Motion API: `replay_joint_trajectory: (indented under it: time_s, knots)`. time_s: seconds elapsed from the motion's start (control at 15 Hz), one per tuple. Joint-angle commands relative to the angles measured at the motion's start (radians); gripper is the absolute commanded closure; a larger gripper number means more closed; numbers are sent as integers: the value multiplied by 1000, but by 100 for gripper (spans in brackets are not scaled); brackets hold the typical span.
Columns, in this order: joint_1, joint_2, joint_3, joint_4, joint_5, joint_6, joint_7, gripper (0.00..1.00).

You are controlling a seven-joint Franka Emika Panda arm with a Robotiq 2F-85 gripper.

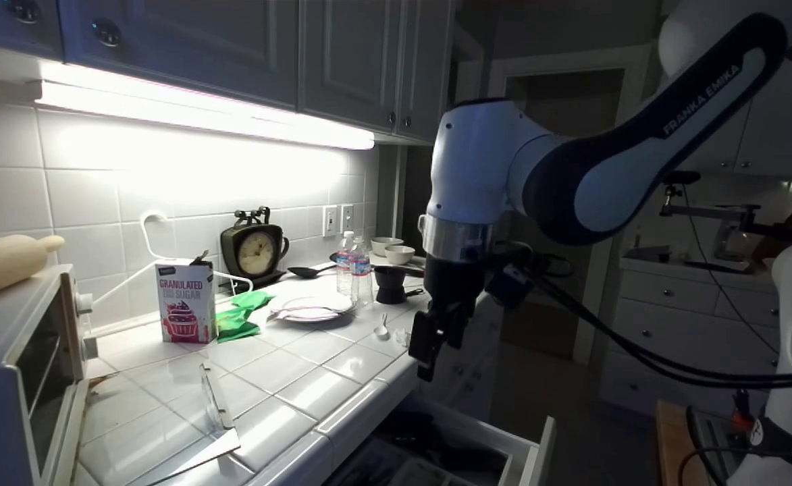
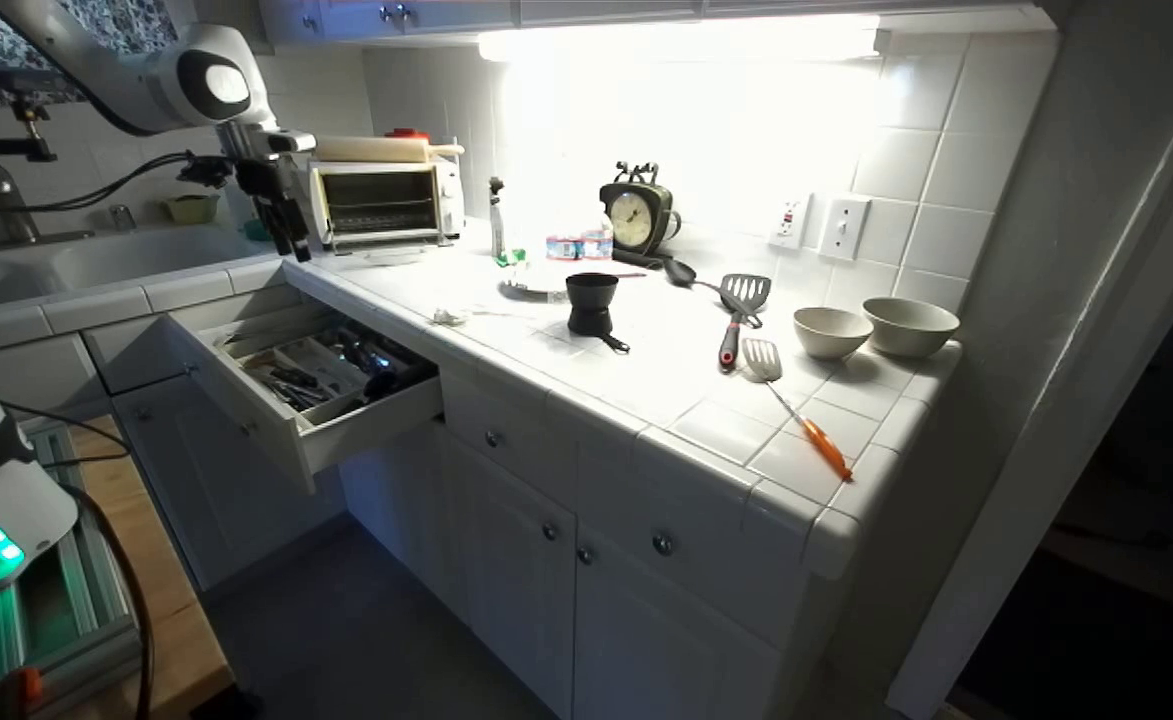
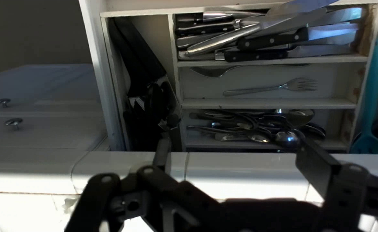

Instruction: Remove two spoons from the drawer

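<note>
We see the white drawer [image 2: 376, 420] standing open below the edge of the tiled counter [image 2: 666, 370], its shallow inside split into pale compartments. In the wrist view, we find the spoons [image 3: 287, 137] heaped in a compartment next to the counter's edge, metallic and shiny, lying over one another, handles mostly left, rounded bowls mostly right, too tangled for us to count.

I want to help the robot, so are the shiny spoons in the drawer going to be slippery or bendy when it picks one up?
The spoons look like metal, so each is probably stiff, not bendy. Their shiny surfaces could make them slippery. They lie crossed over each other in a pile, so lifting one may drag its neighbours.
</note>
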Motion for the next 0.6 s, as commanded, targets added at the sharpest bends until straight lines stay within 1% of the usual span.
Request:
replay_joint_trajectory:
  time_s: [0.0,0.13,0.33,0.47,0.53]
  knots:
    - [54,110,-11,29,-208,72,87,0]
    - [92,161,-29,42,-364,93,122,0]
    - [154,221,-63,75,-590,87,213,0]
    - [177,265,-79,102,-665,87,249,0]
    - [183,286,-85,115,-682,90,268,0]
